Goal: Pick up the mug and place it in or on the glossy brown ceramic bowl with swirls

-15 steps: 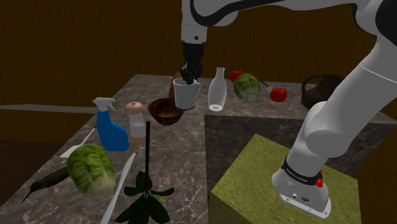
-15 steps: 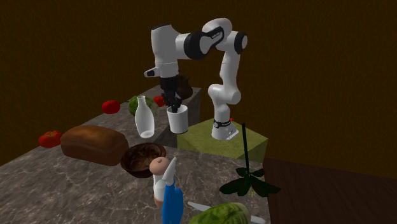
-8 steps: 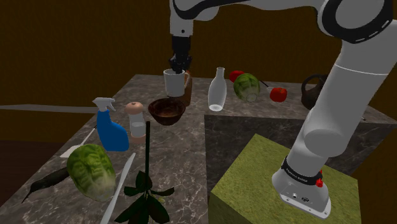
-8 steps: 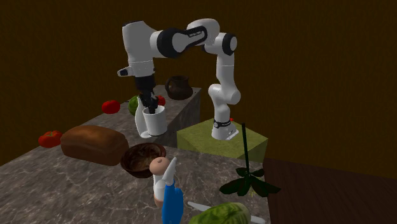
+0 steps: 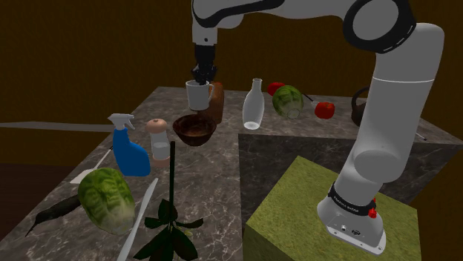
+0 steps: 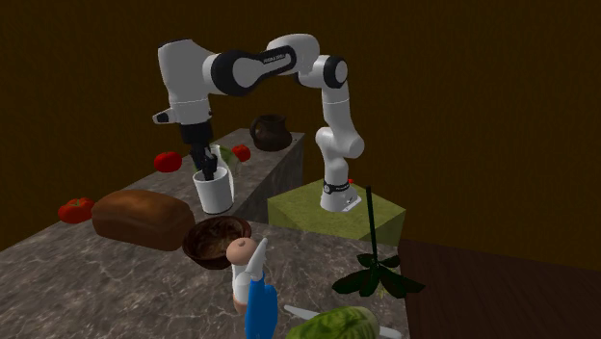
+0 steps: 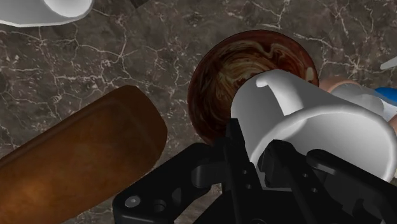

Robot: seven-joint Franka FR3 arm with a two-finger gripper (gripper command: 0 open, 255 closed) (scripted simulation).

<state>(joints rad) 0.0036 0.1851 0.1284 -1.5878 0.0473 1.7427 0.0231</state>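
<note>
White mug (image 5: 197, 94) hangs in my jaws, which are clenched on its rim. In the shoulder view it is in the air above the brown bowl (image 5: 194, 128), which sits on the veined stone worktop (image 5: 208, 174), and a brown loaf (image 5: 217, 105) lies just behind. In the second exterior view the mug (image 6: 214, 189) is higher than the bowl (image 6: 216, 239) and near the end of the loaf (image 6: 143, 218). Whether it is exactly over the bowl, I cannot tell there. In the wrist view the swirled bowl (image 7: 232, 70) lies below the mug (image 7: 318, 124), partly hidden by it. The danger, I judge, is that I grip only one wall, so the mug may swing or slip. If I release it off-centre, it can strike the bowl's rim, tip and roll onto the worktop.
</note>
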